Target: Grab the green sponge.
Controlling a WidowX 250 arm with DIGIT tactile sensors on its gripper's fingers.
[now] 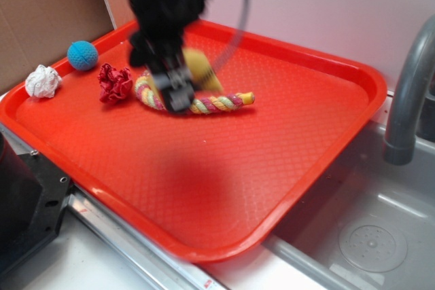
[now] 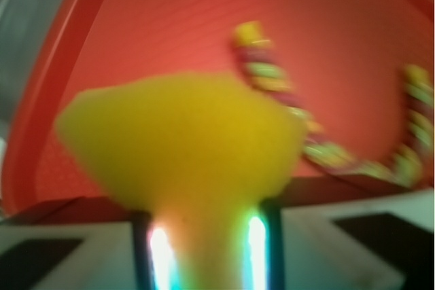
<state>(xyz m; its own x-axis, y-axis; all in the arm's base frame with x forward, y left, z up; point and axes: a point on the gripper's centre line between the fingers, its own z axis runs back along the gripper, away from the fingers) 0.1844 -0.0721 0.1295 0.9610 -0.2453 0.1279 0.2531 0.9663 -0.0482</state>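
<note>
The gripper (image 1: 178,93), over the far left part of the red tray (image 1: 319,140), has its jaws clamped on the green sponge (image 2: 183,147), whose yellow foam is pinched narrow between them and bulges beyond. The striped rope toy (image 1: 217,103) lies on the tray just beside and below the sponge. A red crumpled piece (image 1: 114,83), a blue ball (image 1: 82,55) and a white paper wad (image 1: 43,81) sit at far left; a grey faucet (image 1: 408,93) stands over the sink (image 1: 370,236) at right; no writing is legible.

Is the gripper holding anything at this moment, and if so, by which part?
Yes. The gripper is shut on the green sponge, pinching its narrow end between the fingers while the wide yellow end fans out beyond them.
</note>
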